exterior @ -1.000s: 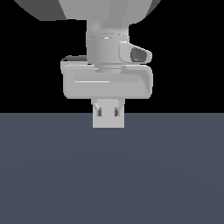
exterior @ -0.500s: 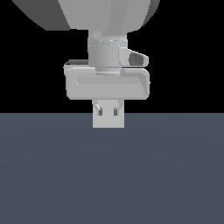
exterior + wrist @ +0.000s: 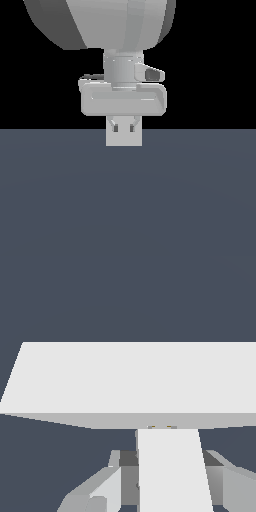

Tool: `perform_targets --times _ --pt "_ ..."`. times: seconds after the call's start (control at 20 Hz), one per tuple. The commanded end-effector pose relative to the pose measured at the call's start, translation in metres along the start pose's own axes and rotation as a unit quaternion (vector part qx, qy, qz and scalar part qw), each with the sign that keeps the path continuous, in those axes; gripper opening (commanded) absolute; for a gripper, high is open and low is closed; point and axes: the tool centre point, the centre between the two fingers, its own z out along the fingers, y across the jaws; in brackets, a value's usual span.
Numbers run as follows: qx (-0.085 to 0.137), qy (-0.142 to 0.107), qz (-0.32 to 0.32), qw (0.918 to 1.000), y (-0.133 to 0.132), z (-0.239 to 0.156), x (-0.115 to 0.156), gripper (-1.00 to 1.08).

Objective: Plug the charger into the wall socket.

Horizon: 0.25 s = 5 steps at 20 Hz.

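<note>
- The charger point(image 3: 175, 471) is clamped between the gripper point(image 3: 167, 491) fingers point(image 3: 105, 488).
- Its front end is still short of the socket point(image 3: 123, 136), which stands upright on the floor point(image 3: 128, 200).

The small plain light-grey cube charger point(image 3: 172, 466) sits just in front of the flat upright light-grey square wall socket plate point(image 3: 123, 137).

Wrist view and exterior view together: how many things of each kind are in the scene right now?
Flat upright light-grey square wall socket plate: 1
Small plain light-grey charger cube: 1
Grey robot gripper, shut on the charger cube: 1
Total: 3
</note>
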Motion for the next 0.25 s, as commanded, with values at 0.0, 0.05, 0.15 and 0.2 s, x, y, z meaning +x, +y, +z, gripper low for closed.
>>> perform_targets --times 0.0,0.05,0.15,0.2 --pt "0.0 0.0 0.0 1.0 -0.0001 0.001 0.0031 -1.0" --pt "0.0 0.0 0.0 1.0 0.0 0.0011 0.0034 -1.0" --pt "0.0 0.0 0.0 1.0 0.0001 0.001 0.003 -1.0" --pt "0.0 0.0 0.0 1.0 0.0001 0.001 0.0029 -1.0"
